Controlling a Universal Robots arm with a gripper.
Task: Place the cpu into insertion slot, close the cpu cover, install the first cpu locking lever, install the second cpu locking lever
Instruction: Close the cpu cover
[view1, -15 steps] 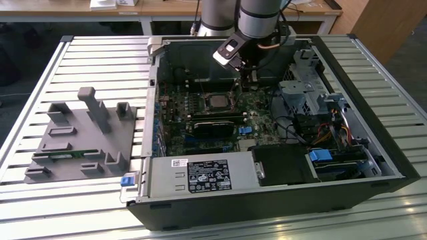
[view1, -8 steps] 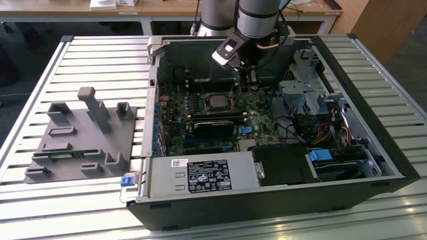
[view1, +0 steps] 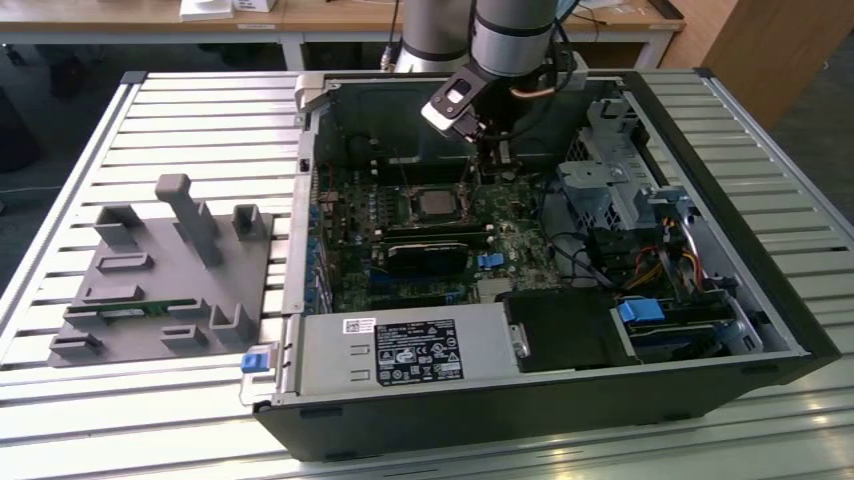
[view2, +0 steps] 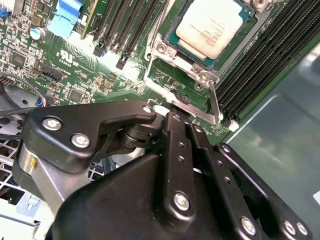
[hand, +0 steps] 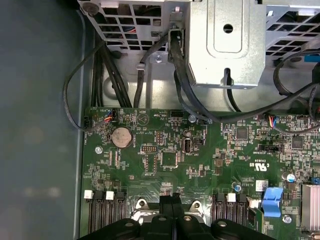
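An open black computer case (view1: 534, 425) lies on the slatted metal worktop (view1: 134, 425). The exterior view shows the arm's black fingers (view1: 497, 156) inside it. The second wrist view shows them pressed together just beside the square silvery-tan cpu (view2: 212, 24), flat in its socket (view2: 164, 49).

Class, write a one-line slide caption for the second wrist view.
Black tool close beside the square silvery-tan metal cpu, which lies flat on the green motherboard.
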